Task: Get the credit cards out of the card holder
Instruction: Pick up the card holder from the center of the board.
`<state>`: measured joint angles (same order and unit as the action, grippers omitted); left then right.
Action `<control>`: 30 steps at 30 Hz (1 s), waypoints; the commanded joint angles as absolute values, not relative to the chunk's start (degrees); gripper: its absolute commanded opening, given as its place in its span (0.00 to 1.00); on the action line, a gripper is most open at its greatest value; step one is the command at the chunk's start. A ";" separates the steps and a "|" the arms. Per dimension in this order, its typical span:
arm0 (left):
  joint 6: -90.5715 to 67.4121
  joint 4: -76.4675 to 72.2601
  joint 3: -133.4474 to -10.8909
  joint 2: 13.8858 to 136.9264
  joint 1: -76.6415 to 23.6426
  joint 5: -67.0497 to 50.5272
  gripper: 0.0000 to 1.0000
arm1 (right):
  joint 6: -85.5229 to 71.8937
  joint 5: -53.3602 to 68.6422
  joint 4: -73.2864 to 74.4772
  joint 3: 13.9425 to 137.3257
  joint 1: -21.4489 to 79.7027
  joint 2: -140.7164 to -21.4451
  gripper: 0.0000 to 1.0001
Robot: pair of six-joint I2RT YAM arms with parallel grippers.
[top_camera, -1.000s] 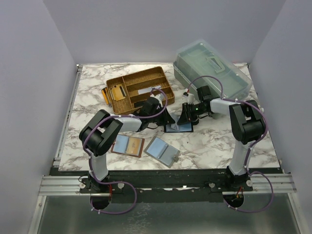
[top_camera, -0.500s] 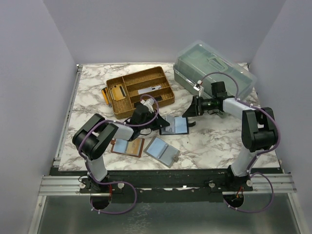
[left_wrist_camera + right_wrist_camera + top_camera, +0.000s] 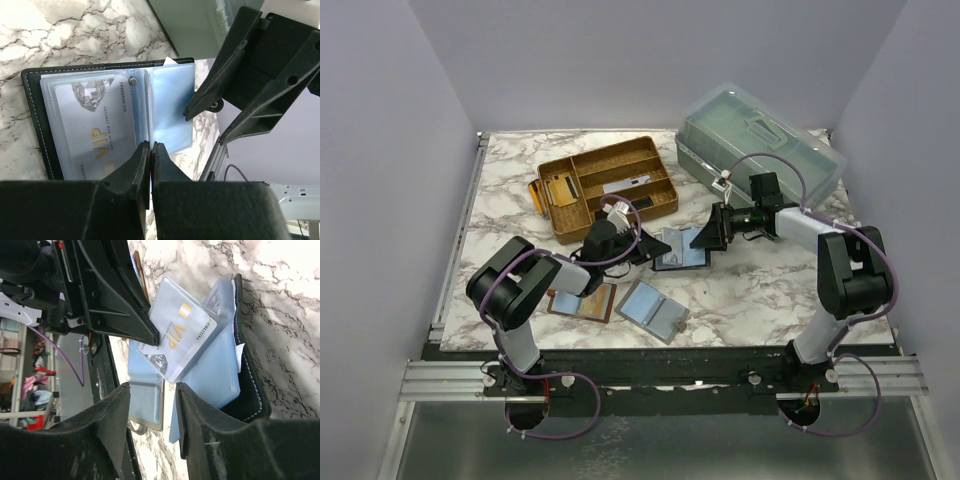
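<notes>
The black card holder (image 3: 692, 264) lies open on the marble between the two arms, its blue-grey pockets fanned out (image 3: 170, 110). A silvery credit card (image 3: 92, 130) marked VIP sits inside a clear pocket sleeve. My left gripper (image 3: 150, 146) is shut on the edge of that sleeve and holds it raised off the holder (image 3: 255, 390), with the card (image 3: 175, 335) inside. My right gripper (image 3: 152, 387) is open just right of the holder, jaws apart with nothing between them, its fingertips close to the lifted sleeve. In the left wrist view, the right gripper (image 3: 205, 126) hovers over the right page.
A wooden divided tray (image 3: 605, 185) stands behind the left arm and a clear lidded plastic box (image 3: 760, 140) at the back right. A brown holder (image 3: 582, 298) and a grey-outside holder (image 3: 652, 310) lie open near the front edge.
The holder, open a second ago, still lies open. My left gripper has closed on the pocket sleeve. My right gripper drew back, then came in toward the holder, opening wider.
</notes>
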<state>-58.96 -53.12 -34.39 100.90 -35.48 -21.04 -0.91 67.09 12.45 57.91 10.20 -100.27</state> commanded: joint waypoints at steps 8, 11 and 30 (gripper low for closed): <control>-58.86 -61.38 -33.64 96.33 -37.30 -19.06 0.00 | 0.35 66.50 9.39 56.95 12.27 -97.44 0.50; -58.54 -61.94 -33.07 95.15 -37.51 -18.57 0.00 | 0.13 61.30 9.57 57.09 12.48 -97.38 0.50; -62.07 -69.92 -32.51 92.15 -39.05 -18.92 0.00 | -16.74 77.50 -4.70 53.64 12.48 -95.84 0.48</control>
